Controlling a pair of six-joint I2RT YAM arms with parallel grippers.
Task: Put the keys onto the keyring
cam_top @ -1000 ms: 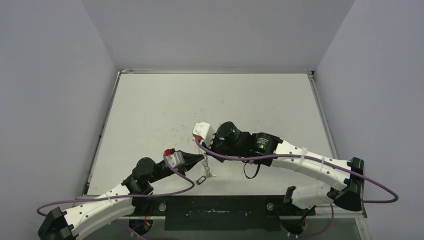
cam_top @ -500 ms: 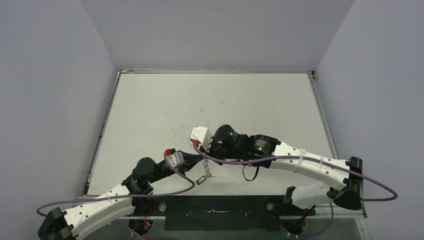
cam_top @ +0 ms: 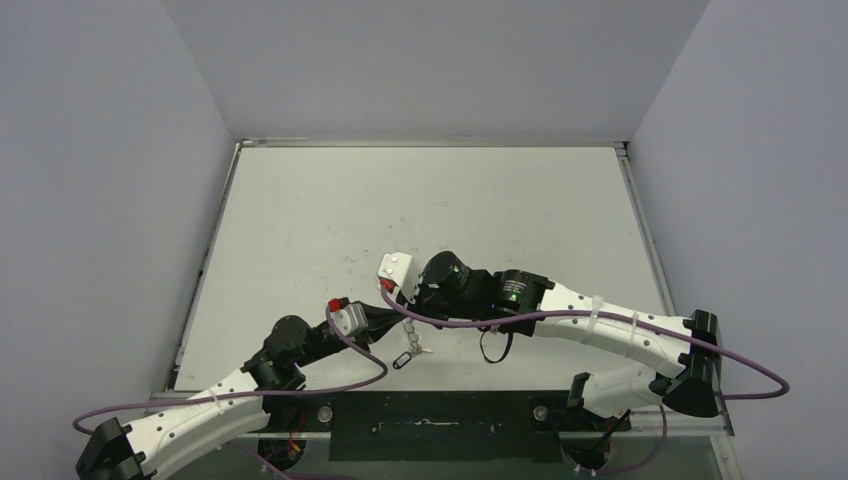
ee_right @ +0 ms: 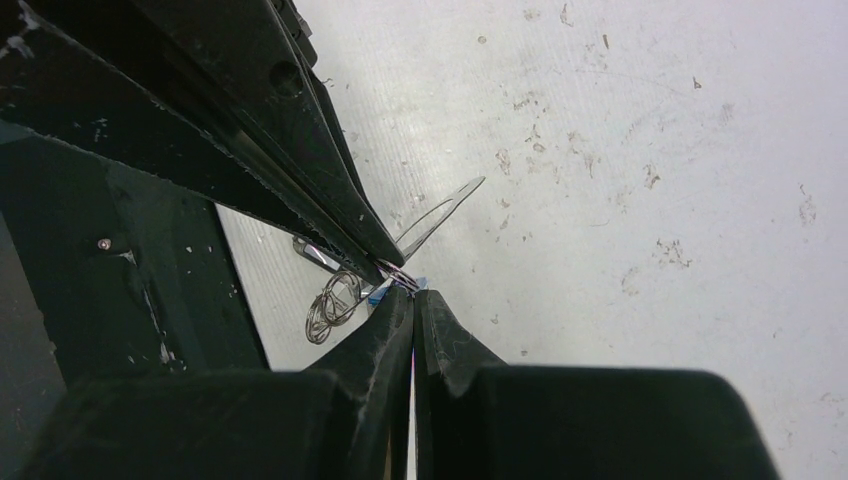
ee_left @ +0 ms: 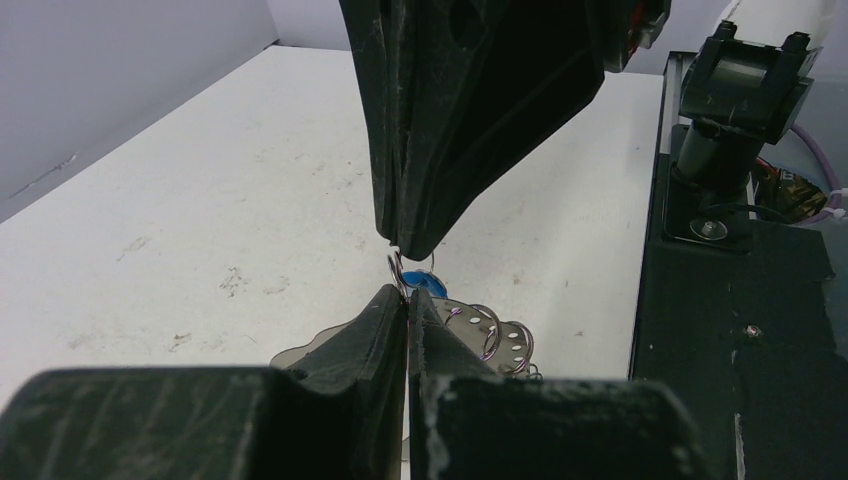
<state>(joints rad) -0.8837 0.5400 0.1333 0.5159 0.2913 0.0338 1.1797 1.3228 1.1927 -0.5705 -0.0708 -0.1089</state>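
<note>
**Near edge of the table to far, with places given from the keyring.**

- **Toward the arm bases:** a small dark oval [cam_top: 402, 360] hangs in the air below the gripper tips. It is probably the dark-headed key, though it is too small to confirm.
- **The keyring:** the keyring [ee_left: 478, 335] is a grey metal plate with wire loops along its rim. It hangs close to the table's front edge and appears tilted rather than flat.
- **At the keyring's rim:** the left gripper [ee_left: 406, 296] and the right gripper [ee_right: 412, 296] meet tip to tip. Both pairs of jaws are closed.
  - A small wire loop [ee_left: 396, 268] shows where the tips meet. Which gripper pinches it cannot be told.
  - The blue-headed key [ee_left: 428, 286] sits just beside that loop, on the keyring's side of the tips.

**Handling, as a judgement:** the keys look light, stiff and slippery, so they are best pinched across the flat head. The loops are thin springy wire and bend easily. The plate is light and liable to swing, so it should be held at the rim close to the working loop.
</note>
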